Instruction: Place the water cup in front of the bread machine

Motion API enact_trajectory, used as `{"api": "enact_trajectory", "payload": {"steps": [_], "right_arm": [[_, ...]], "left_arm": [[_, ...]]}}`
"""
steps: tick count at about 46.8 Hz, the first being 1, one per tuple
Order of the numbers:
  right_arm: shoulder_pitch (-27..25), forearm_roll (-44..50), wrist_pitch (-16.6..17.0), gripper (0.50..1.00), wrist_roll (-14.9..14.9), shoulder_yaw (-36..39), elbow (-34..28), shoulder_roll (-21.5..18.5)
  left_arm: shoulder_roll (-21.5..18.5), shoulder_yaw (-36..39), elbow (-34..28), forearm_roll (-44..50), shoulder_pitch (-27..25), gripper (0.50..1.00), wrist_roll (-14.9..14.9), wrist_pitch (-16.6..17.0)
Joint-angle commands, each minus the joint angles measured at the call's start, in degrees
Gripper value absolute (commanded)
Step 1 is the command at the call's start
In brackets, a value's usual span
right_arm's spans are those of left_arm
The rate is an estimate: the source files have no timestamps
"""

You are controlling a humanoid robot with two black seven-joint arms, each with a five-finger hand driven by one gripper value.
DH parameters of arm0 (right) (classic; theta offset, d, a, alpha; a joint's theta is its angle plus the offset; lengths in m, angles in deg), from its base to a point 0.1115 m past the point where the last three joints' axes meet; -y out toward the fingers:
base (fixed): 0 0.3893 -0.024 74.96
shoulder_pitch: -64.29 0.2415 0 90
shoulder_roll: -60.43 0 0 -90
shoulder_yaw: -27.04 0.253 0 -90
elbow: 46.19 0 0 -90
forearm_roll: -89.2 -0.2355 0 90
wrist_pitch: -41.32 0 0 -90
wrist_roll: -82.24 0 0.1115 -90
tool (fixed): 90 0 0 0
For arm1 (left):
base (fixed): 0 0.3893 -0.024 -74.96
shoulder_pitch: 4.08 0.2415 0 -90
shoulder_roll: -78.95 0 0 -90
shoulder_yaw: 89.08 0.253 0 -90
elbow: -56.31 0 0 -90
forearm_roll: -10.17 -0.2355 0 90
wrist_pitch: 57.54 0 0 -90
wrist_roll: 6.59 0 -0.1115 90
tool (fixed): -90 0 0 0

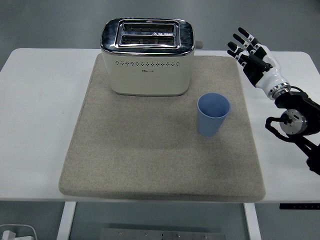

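Head view: the blue water cup (213, 114) stands upright and empty on the grey mat (150, 165), just off the front right corner of the bread machine (147, 56) and apart from it. It looks like light, stiff plastic (easy to tip, and probably a little slick), so a wrap around the mid-wall, fingers opposing thumb, seems the safest hold. The right hand (248, 49) hovers beyond the mat's far right corner over the table (35, 125), fingers spread, holding nothing.

At the frame's right edge, the right hand (252, 52) has black segmented fingers, a white palm and wrist, then a black arm (299, 122) with round silver joints.
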Motion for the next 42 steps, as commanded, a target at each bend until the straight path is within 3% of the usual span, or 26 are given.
{"api": "enact_trajectory", "payload": {"steps": [1, 21, 33, 42], "right_arm": [[0.13, 0.00, -0.01, 0.928, 0.00, 0.08, 0.01, -0.18], [0.04, 0.17, 0.96, 0.928, 0.27, -0.88, 0.10, -0.62], [-0.22, 3.16, 4.47, 0.928, 0.35, -0.97, 0.72, 0.08], [-1.36, 3.86, 9.92, 0.928, 0.44, -0.97, 0.89, 2.98]], "left_arm": [[0.00, -0.08, 0.01, 0.08, 0.01, 1.000, 0.00, 0.01], [0.00, 0.18, 1.33, 0.17, 0.09, 1.000, 0.00, 0.80], [0.00, 0.27, 1.51, 0.09, 0.09, 1.000, 0.00, 0.80], [0.00, 0.27, 1.51, 0.17, 0.09, 1.000, 0.00, 0.80]]}}
